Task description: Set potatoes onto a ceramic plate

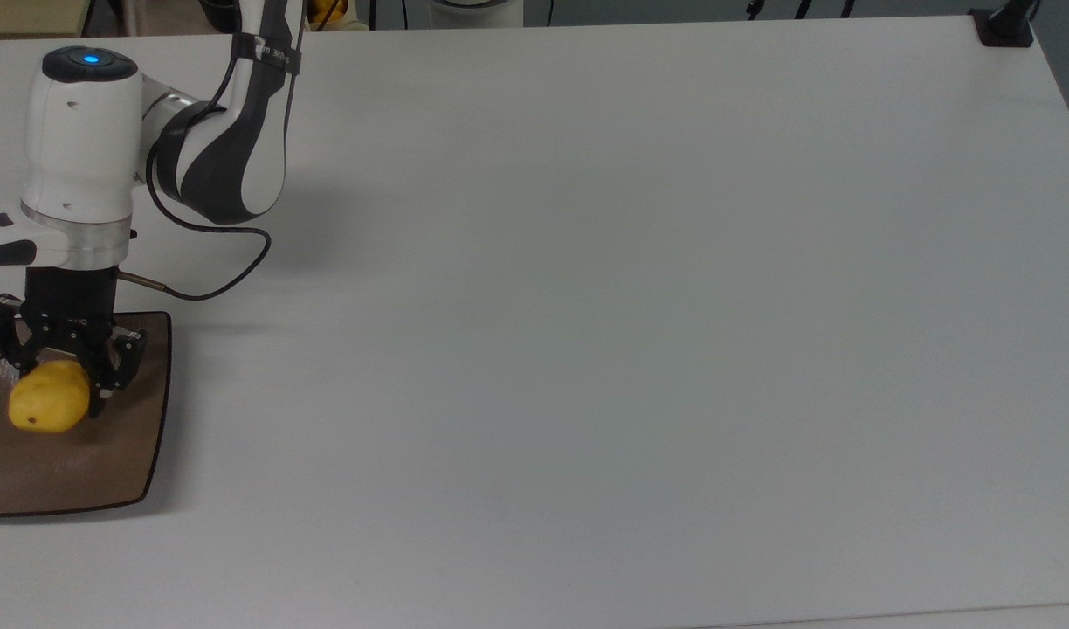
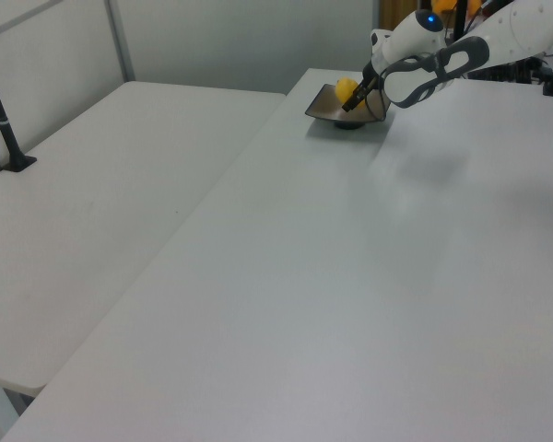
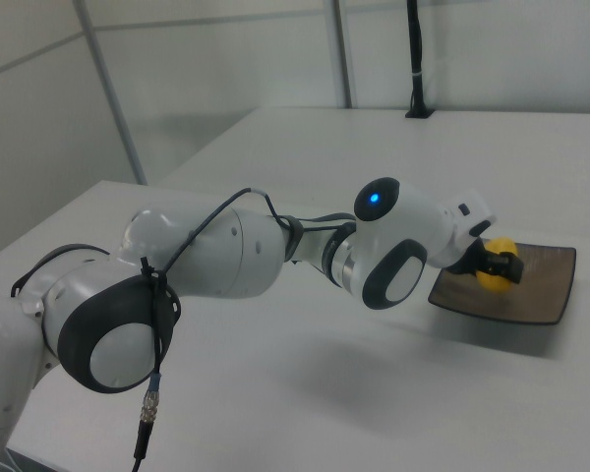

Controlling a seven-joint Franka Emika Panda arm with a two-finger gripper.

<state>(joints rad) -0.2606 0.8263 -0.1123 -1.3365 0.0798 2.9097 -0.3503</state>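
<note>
Over at the desk's (image 1: 587,349) edge, on the top view's left, the arm (image 1: 220,148) hangs low above the plate (image 1: 80,472), and its claw (image 1: 58,371) is opening around the potato (image 1: 49,408), one black finger on either flank. In the top view the yellow lump sits over the plate's inner part, towards the side nearest the arm, with its free end poking out below the fingers (image 1: 124,362). From the left view the potato (image 2: 347,88) looks down inside the dish (image 2: 327,106), and the right view shows it (image 3: 494,273) just above or on the brown surface (image 3: 541,285); I can't tell whether it is already touching.

The potato looks small, smooth and rounded, and to my eye light enough that the claw can carry it with no strain. That smooth oval skin is the catch: it could squirm out of a pinch placed near either end, so the sound place to hold it is across the thick middle, which is about where the fingers sit now. It seems firm, not squashy, since I see no dent under the pads.

The plate is glossy with sides that curve up, so I'd guess a dropped potato would roll towards the low centre instead of off the rim. Ceramic chips, though, so a gentle set-down suits better than letting go from height.

The step in hand looks like the release, now under way.
</note>
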